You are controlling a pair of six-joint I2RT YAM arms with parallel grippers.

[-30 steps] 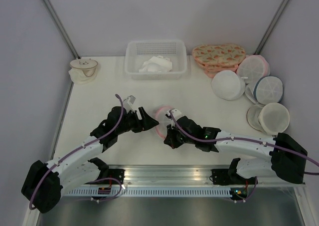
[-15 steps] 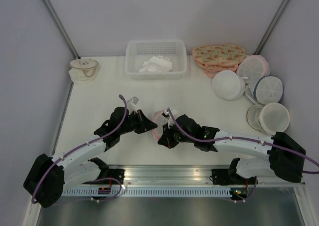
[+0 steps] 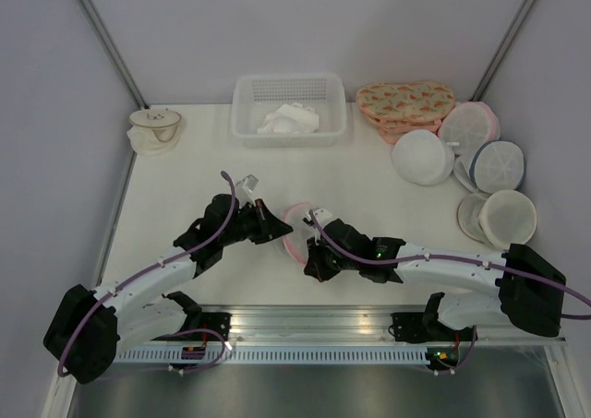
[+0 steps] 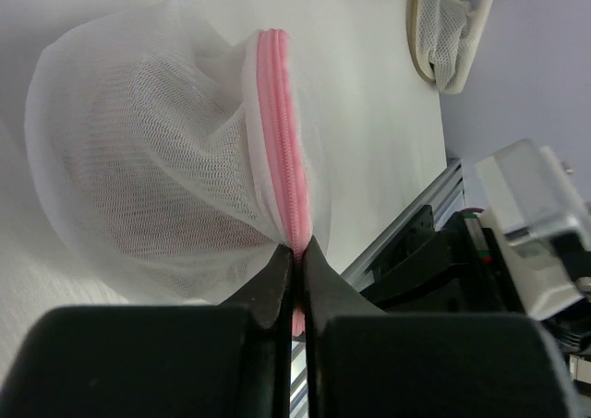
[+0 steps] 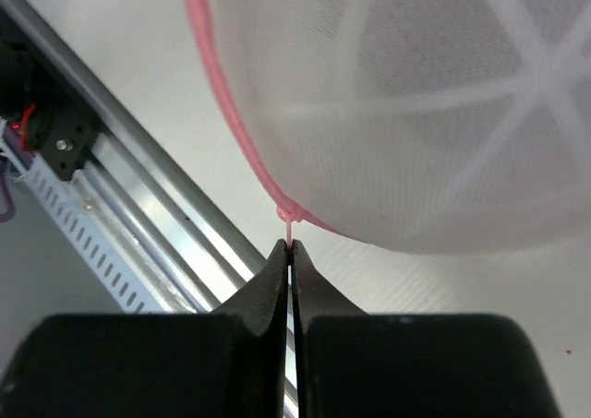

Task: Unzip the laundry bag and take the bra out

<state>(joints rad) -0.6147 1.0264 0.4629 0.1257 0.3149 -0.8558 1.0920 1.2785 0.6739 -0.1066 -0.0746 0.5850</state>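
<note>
The laundry bag (image 3: 296, 224), white mesh with a pink zip rim (image 4: 277, 132), lies between my two grippers near the table's front. My left gripper (image 3: 277, 230) (image 4: 298, 256) is shut on the pink rim at the bag's left side, and the mesh (image 4: 148, 150) bulges beyond the fingers. My right gripper (image 3: 310, 254) (image 5: 290, 247) is shut on the thin pink zip pull (image 5: 291, 224) hanging from the rim on the bag's near side. The bra is hidden inside; only a faint reddish tint (image 4: 217, 241) shows through the mesh.
A white basket (image 3: 289, 78) holding white cloth stands at the back. A floral bag (image 3: 406, 100) and several round white mesh bags (image 3: 423, 157) lie at the right, one with a blue-grey rim (image 3: 499, 166). Another small bag (image 3: 155, 127) sits far left. The metal rail (image 3: 305, 321) runs along the table's front edge.
My left gripper moved right to the bag and closed on its pink rim. The right gripper stayed shut on the zip pull and shifted slightly with the bag.
</note>
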